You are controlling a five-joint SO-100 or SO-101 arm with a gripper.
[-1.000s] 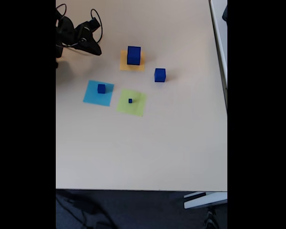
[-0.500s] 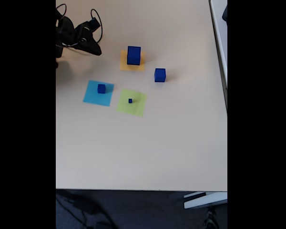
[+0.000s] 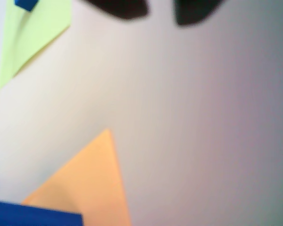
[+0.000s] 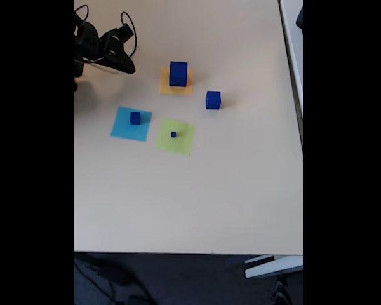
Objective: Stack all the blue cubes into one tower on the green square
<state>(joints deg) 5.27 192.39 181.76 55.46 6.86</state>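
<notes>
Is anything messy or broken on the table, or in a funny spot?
Nothing looks broken or spilled. The only funny thing in the fixed view: the tiniest blue cube sits on the green square where a tower should start, while the biggest cube sits on the orange square.

The wrist view is soft and out of focus throughout. Its bottom edge cuts the large dark-blue cube down to a strip, and the flat orange paper square runs off the same edge. The yellow-green paper square and the tiny dark-blue cube on it are clipped at the top. The black gripper shows as two blurred tips, their gap unclear. In the fixed view the pale bench is cropped by black side bars.
</notes>
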